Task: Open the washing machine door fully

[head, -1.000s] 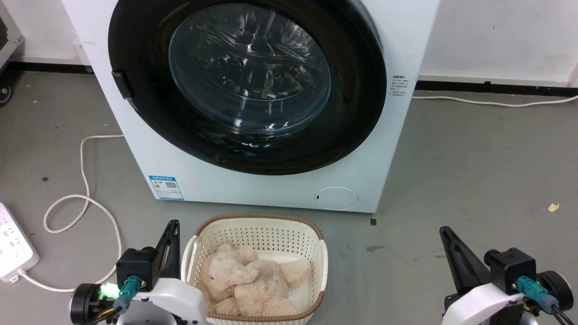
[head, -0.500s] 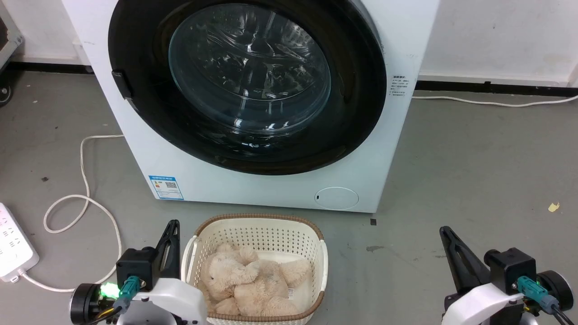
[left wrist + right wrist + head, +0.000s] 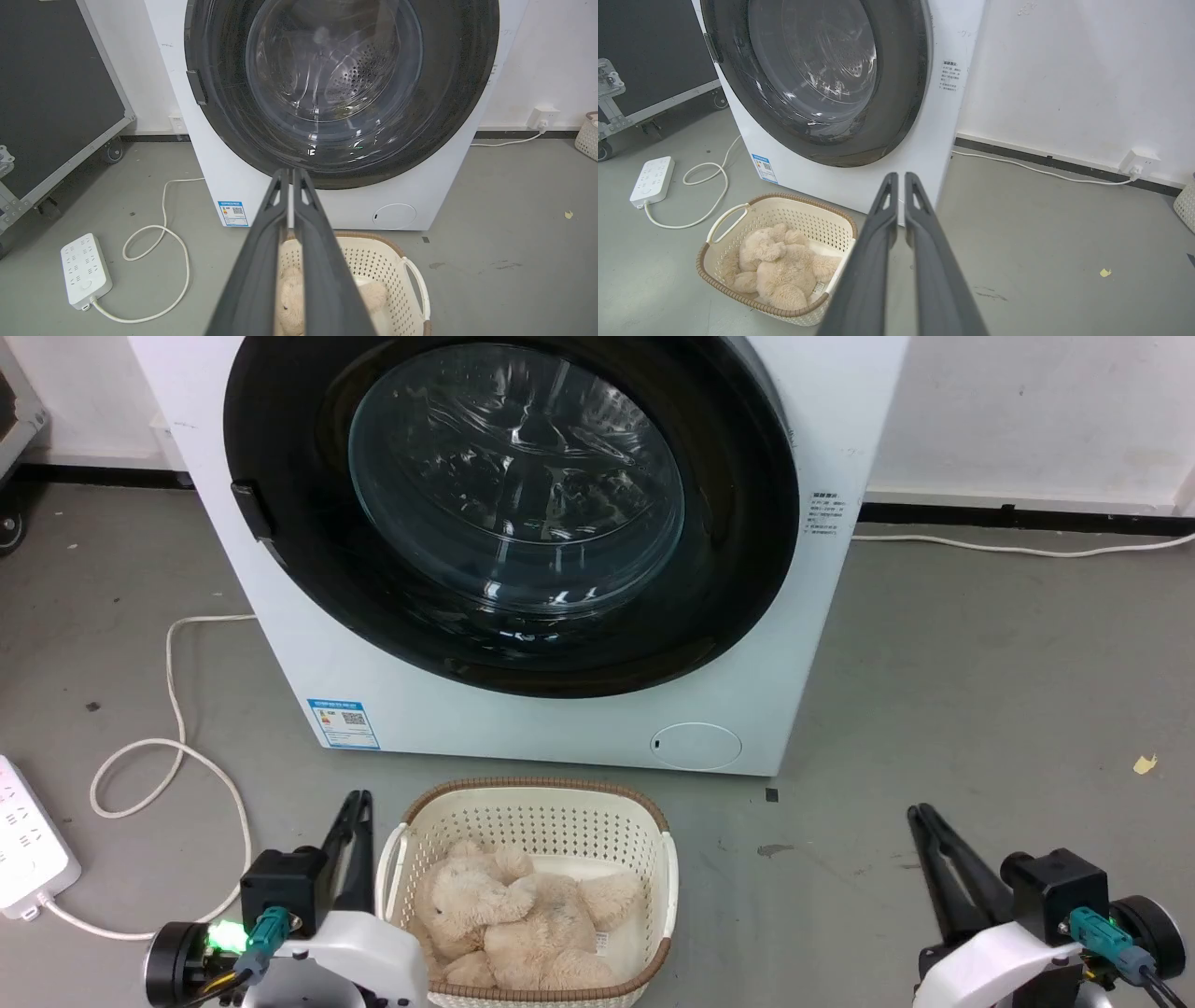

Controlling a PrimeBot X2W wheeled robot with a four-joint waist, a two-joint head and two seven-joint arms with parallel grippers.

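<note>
The washing machine door (image 3: 513,485), large and round with a glossy black rim and bulging clear glass, sat closed in the big white front-loading washing machine (image 3: 523,728).

Head view: left gripper (image 3: 358,798) and right gripper (image 3: 920,812) hung low, well short of the door. Each had its fingers nearly pressed together, holding nothing. A cream perforated basket (image 3: 532,786) stood just before the machine. Risk: a swinging door or low arm could clip it.

Left wrist view: a small black tab (image 3: 196,88) sat at the rim's left edge. A black wheeled case (image 3: 56,93) and looped white cable (image 3: 159,242) crowded that side.

Right wrist view: bare grey floor (image 3: 1041,233) gave room on the right. Risk: fingers slipping off the glossy rim.
</note>
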